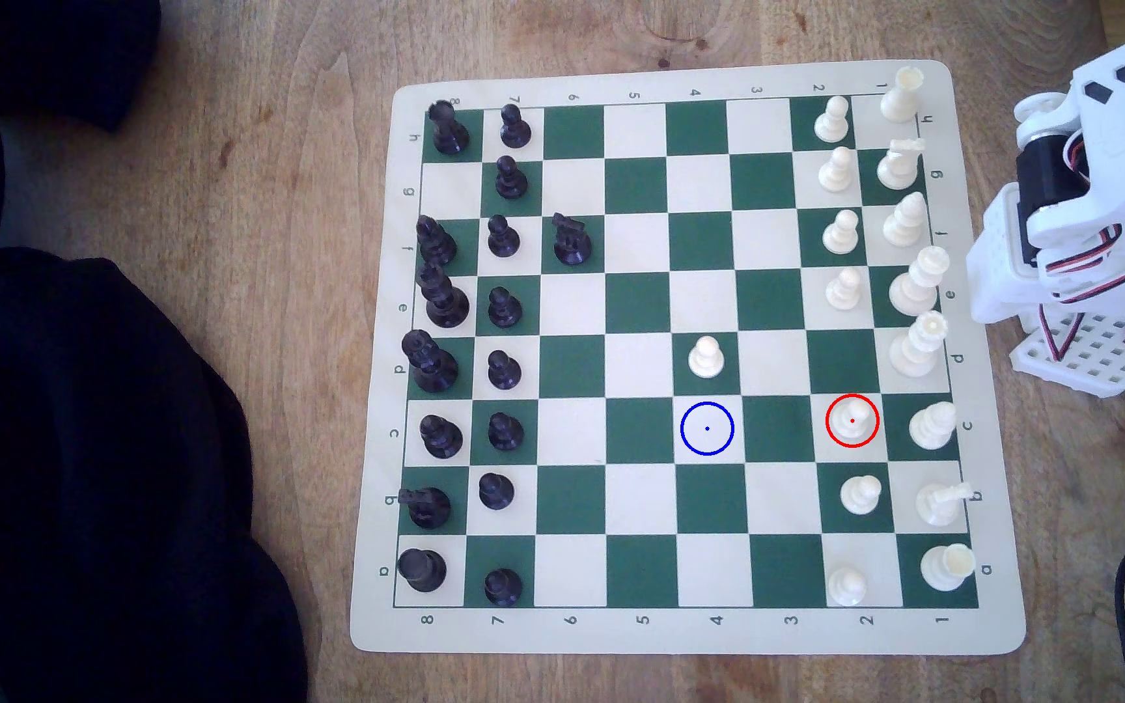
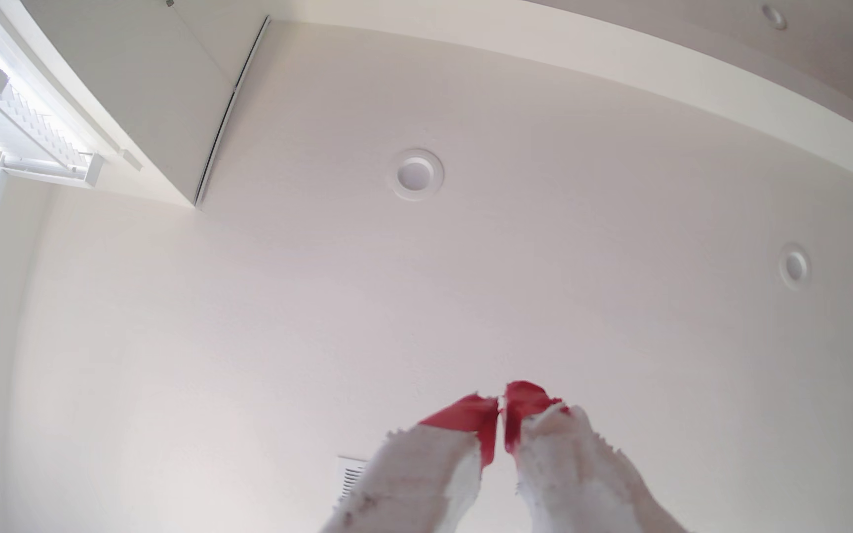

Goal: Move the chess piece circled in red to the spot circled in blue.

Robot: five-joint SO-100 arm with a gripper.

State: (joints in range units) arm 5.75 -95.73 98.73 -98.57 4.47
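One pawn matters: the chess piece stands upright in its red ring, two squares from the spot, toward the exterior view's right. The arm sits folded off the board's edge, further right again, so it must reach out and down. Its gripper points at the ceiling, red-tipped jaws nearly touching, holding nothing.

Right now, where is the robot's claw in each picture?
Exterior view: the folded white arm stands at the exterior view's right edge, beside the chessboard; its gripper cannot be told apart there.
Wrist view: the gripper, red-tipped jaws nearly touching, points up at the ceiling.
Shared landmark: the arm's white plastic.
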